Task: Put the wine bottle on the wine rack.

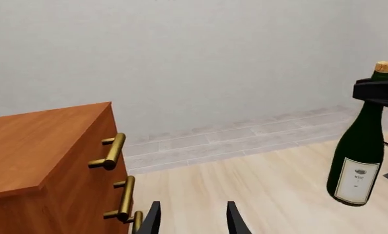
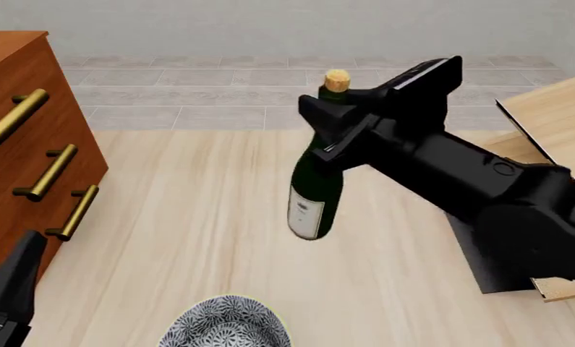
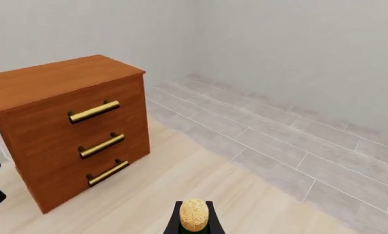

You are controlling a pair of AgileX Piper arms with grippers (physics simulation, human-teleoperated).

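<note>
The dark green wine bottle [image 2: 316, 191] with a tan cork [image 2: 336, 79] and a white label is over the middle of the table, slightly tilted. My right gripper [image 2: 328, 124] is shut on its neck just below the cork. The left wrist view shows the same bottle [image 1: 359, 156] with the right gripper [image 1: 378, 90] on its neck. The cork [image 3: 194, 213] shows between the fingers in the right wrist view. The pale wood wine rack [image 2: 555, 108] with its black base plate [image 2: 490, 262] stands at the right, partly behind the right arm. My left gripper [image 1: 194, 220] is open and empty at the near left.
A reddish-brown cabinet [image 2: 12, 144] with brass handles [image 2: 48, 172] stands at the left of the table, close to the left gripper. A blue-patterned bowl [image 2: 226, 324] lies at the near edge, in front of the bottle. Grey floor tiles and a wall lie beyond the table.
</note>
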